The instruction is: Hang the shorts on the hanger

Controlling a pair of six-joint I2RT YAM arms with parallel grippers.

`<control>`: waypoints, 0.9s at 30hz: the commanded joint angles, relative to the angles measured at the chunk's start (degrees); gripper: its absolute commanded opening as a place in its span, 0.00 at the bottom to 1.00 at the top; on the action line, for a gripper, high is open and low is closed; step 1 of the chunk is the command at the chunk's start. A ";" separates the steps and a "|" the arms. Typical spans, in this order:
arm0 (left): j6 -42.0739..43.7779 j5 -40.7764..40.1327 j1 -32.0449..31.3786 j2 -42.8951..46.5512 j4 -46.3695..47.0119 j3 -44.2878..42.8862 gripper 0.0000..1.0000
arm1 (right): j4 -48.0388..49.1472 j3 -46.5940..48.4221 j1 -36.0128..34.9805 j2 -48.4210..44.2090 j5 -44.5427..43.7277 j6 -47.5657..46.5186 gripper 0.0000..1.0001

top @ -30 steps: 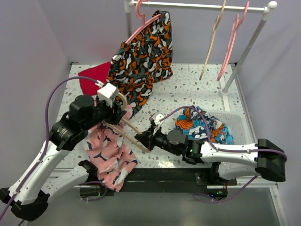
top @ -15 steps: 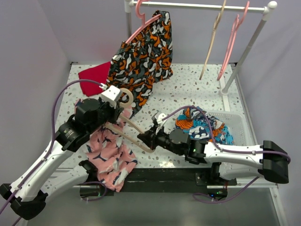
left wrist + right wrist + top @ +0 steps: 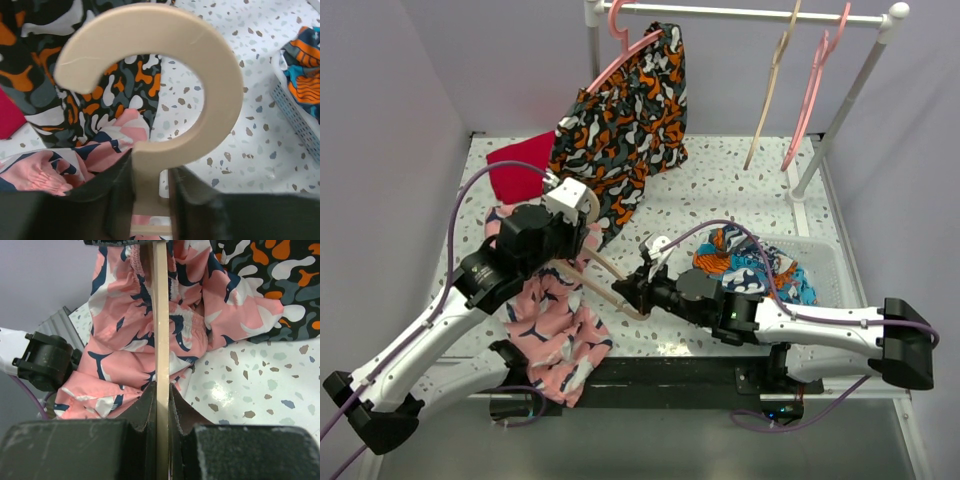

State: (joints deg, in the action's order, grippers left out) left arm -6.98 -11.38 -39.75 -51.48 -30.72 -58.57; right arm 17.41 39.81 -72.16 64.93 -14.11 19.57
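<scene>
The beige hanger [image 3: 604, 270] lies slanted over the table between both grippers. In the left wrist view its hook [image 3: 220, 90] curls above the fingers. The left gripper [image 3: 578, 232] [image 3: 150, 172] straddles the hook's neck: one finger touches it, and a thin gap shows at the other. The right gripper [image 3: 623, 293] [image 3: 161, 390] is shut on the hanger's thin lower arm [image 3: 160, 315], seen edge-on. The pink shorts [image 3: 555, 330] [image 3: 130, 335] [image 3: 45, 167] with navy-and-white print are draped around the hanger under the left arm and spill toward the table's front edge.
An orange-black-white garment [image 3: 620, 120] hangs from a pink hanger on the rail [image 3: 750, 12], beside a beige hanger [image 3: 770, 90] and another pink one [image 3: 815, 90]. A red cloth [image 3: 518, 165] lies at the back left. A white basket [image 3: 830, 270] holds blue-orange cloth [image 3: 765, 265].
The left wrist has shifted back and to the right along with the hanger's hook. The right gripper keeps its hold and has barely moved.
</scene>
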 commanded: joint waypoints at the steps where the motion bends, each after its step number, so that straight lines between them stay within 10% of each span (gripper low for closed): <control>1: -1.02 -2.95 -0.24 1.39 4.08 -0.23 0.18 | 5.18 4.57 -0.26 0.20 0.05 -1.56 0.00; 4: -1.01 -5.14 -0.33 1.56 4.35 -0.06 0.00 | 2.64 5.36 -0.26 -0.59 -1.09 -1.03 0.05; 7: -1.10 -7.69 -0.24 2.78 5.84 0.82 0.00 | -2.45 7.03 -0.17 -3.13 -1.62 -0.77 0.34; 13: -3.21 -16.65 -0.33 4.55 7.96 1.61 0.00 | -10.82 6.78 -0.26 -11.04 -3.73 2.39 0.55; 19: -4.53 -16.75 -0.24 6.74 10.33 3.10 0.00 | -6.80 -4.38 -0.17 -18.60 -13.66 12.58 0.57; 27: -4.00 -14.38 -0.33 10.34 9.72 3.11 0.00 | 4.02 -12.12 0.88 -11.93 -4.71 21.73 0.43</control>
State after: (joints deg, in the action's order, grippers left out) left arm -10.92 -25.80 -40.14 -43.64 -24.88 -55.18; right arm 13.06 30.41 -71.99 50.19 -22.00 34.15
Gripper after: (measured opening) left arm 0.238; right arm 0.467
